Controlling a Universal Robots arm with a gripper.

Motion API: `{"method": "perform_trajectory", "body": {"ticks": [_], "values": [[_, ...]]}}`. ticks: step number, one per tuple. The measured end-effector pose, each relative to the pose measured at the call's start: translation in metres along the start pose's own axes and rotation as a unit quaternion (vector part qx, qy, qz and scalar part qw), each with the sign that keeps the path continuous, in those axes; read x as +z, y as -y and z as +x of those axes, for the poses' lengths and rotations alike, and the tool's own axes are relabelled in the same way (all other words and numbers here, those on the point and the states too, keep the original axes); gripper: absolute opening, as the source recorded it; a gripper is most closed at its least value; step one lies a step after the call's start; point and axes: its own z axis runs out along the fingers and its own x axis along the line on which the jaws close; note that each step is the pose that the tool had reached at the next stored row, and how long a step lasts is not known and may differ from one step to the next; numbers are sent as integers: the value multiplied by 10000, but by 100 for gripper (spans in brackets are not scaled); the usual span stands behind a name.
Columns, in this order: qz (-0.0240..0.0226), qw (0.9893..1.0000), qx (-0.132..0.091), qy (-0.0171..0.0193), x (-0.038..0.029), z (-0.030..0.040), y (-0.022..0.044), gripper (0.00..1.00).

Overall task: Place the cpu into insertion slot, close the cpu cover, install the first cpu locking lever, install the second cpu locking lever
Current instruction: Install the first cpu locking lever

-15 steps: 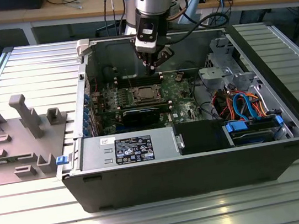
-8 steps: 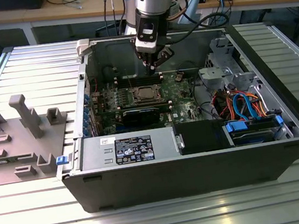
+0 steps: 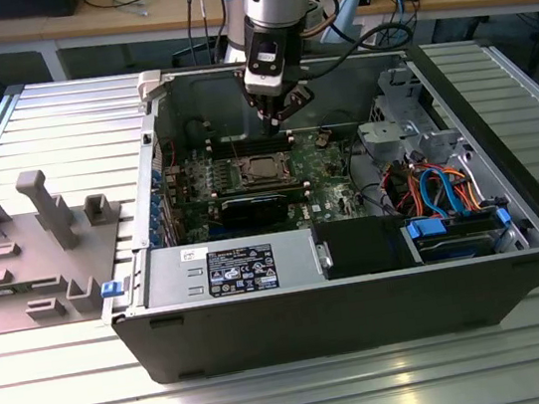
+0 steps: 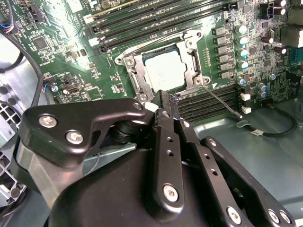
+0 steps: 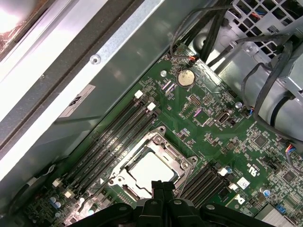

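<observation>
The cpu (image 4: 164, 74) lies flat in the insertion slot (image 3: 242, 173) on the green motherboard, its silver top showing through the cut-out of the cpu cover (image 4: 195, 66). The cover lies down around the chip in both wrist views, cpu (image 5: 150, 171) and cover (image 5: 182, 165). One thin wire locking lever (image 4: 222, 101) sticks out slantwise from the socket corner, raised off the board. My gripper (image 3: 278, 118) hangs above the socket's far edge, fingers together and holding nothing. Its black fingertips (image 4: 163, 97) (image 5: 162, 184) hang in the air well above the socket frame.
The open computer case (image 3: 366, 319) walls in the board. Black memory slots (image 5: 113, 137) flank the socket. A drive cage with blue and orange cables (image 3: 438, 188) is at the exterior view's right. A grey fixture (image 3: 47, 228) lies outside, at the exterior view's left.
</observation>
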Motion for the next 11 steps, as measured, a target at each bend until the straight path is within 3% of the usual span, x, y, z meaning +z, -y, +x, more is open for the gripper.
{"method": "perform_trajectory", "body": {"ticks": [11], "values": [[1,10000,-39,2,1,0,0,11]]}}
